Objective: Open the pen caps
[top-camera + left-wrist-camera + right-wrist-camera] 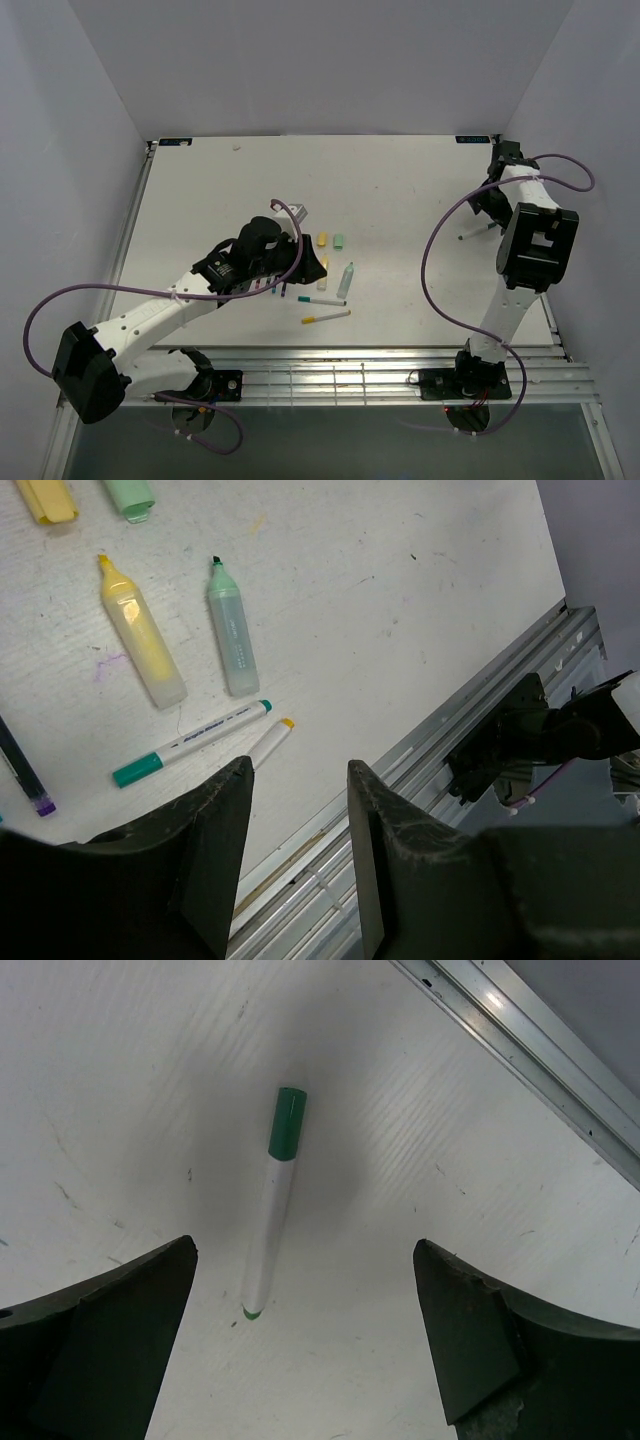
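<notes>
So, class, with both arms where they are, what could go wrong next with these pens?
The right fingers stand wide over the green-capped pen; closing could roll it toward the table-edge rail. The left fingers hover by a teal-capped pen and a yellow-tipped pen lying close together, so they might catch both. Bare tips on the uncapped highlighters could mark the table.

I see my right hand (305,1250) spread wide above the white surface (130,1080). A slim white pen (272,1230) lies under the gap, touching neither side. Its green cap (286,1123) is on and points away. A metal rail (520,1030) crosses the upper right corner.
</notes>
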Robot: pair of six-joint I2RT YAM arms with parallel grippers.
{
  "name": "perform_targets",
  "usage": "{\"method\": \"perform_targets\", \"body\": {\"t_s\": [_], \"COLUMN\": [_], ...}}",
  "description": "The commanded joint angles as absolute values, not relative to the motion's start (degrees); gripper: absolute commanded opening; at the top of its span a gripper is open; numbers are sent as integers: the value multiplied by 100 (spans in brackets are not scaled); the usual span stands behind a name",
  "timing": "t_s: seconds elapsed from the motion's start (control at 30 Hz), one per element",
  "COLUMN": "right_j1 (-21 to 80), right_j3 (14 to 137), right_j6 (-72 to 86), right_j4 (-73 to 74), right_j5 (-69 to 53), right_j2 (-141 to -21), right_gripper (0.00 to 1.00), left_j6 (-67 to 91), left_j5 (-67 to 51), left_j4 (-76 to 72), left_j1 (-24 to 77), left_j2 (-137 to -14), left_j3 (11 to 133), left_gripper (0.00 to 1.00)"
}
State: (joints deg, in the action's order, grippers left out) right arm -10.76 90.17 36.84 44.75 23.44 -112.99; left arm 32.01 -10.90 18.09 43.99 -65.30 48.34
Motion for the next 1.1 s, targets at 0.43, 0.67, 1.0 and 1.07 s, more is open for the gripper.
{"method": "perform_targets", "body": {"t_s": [0.43,0.67,1.0,1.07], "right_j1": [-1230,-1318,-1301,-1257], "right_j3": [9764,9888,9229,9132], "right_j6": [3850,3692,3779,3736], "right_j4": [4219,4210,4026,4017], "right_j5": [2549,2523,1881,1758], "right_j2": [-12383,-12665,-12700,-12665], "right_gripper": [95,83,36,20], "left_j6": [3217,3199,3182,3173], "left_j5": [-1152,-879,-695,-677], "left_j4": [1907,2294,2742,2777], "left_j1": [4395,4395,4403,4395], "left_j2": [-6566,-6223,-5994,-5977], "left_j3": [4983,4869,4992,5071], "left_gripper": [54,54,55,55]}}
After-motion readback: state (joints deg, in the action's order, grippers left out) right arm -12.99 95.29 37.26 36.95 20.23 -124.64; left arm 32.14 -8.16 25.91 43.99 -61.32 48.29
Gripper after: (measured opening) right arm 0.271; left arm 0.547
